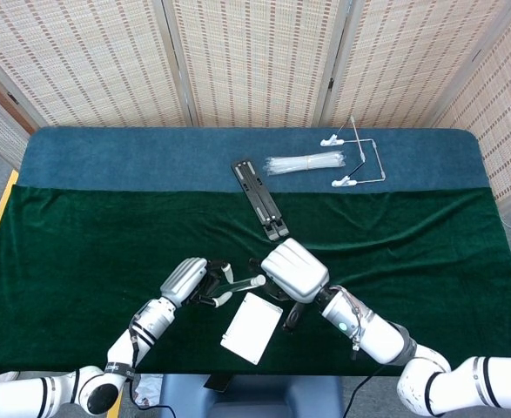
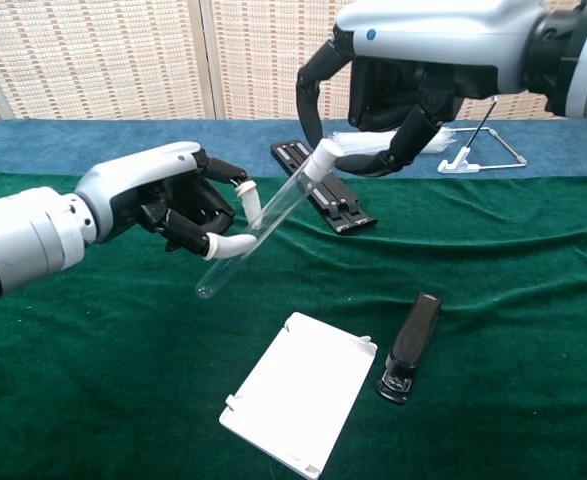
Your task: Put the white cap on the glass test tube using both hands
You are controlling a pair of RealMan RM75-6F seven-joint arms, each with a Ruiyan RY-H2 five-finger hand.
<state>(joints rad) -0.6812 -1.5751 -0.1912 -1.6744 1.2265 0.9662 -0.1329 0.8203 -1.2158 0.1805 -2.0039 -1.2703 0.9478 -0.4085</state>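
Tube [image 2: 261, 229] held tilted in mid-air above the green cloth [image 2: 533, 300], closed end low and toward the left, open end high and toward the right. Cap [image 2: 322, 159] sitting right at that upper end, in line with the tube. Whether fully seated or only started on the rim: cannot tell from either view.

Left hand [image 2: 168, 205] clamped on the lower part of the tube, pale fingertips [image 2: 235, 243] pressed against the glass. Right hand [image 2: 398, 85] above and behind the upper end, fingers curled down around the cap; appears to pinch it, though the contact itself is partly hidden. From the head view, both hands [image 1: 185, 280] [image 1: 294, 270] close together over the front of the table, tube bridging them.

Judged progress: nearly done. Tube lifted, cap brought to the mouth and aligned. Left to do, probably: a final push down the tube's axis, then letting go of the cap.

Below, on the cloth: white tray [image 2: 298, 392] lying flat, black stapler [image 2: 409, 346] just beside it. Farther back: black rail [image 2: 323, 198] across the blue and green cloths, wire stand [image 2: 488, 150] on the blue cloth [image 2: 93, 140].
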